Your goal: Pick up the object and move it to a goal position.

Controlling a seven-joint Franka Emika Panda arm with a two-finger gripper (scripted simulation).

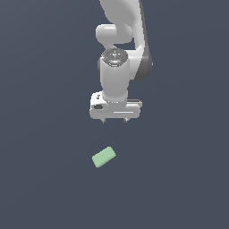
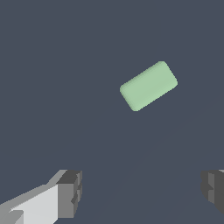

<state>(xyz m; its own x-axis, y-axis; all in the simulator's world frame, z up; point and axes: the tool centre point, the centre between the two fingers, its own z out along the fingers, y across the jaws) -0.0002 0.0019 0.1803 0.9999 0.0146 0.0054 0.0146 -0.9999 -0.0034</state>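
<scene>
Nearest to us in the exterior view lies the block [image 1: 103,157], a small pale mint-green slab with rounded corners, resting flat on the dark grey floor [image 1: 40,179] and turned at a slant, its longer side running up toward the exterior view's right. Nothing touches it; plain floor lies all round it. Beyond it and higher in the picture we see the gripper [image 1: 115,120], its two short fingertips pointing down from the white hand, with a clear gap of floor showing between them and the block. The block sits off to the exterior view's left of the gripper's middle, not directly beneath it. In the wrist view we find the same block [image 2: 148,85] lying slanted on the floor [image 2: 65,65], well apart from both fingers [image 2: 70,192], which stand far from each other at the two sides of the picture with only bare floor between them. So the hand is spread wide and grasps nothing. Farther back in the exterior view, above the hand, the white arm [image 1: 118,58] rises through a rounded wrist joint with a dark cap and runs on out of the top of the picture.
</scene>
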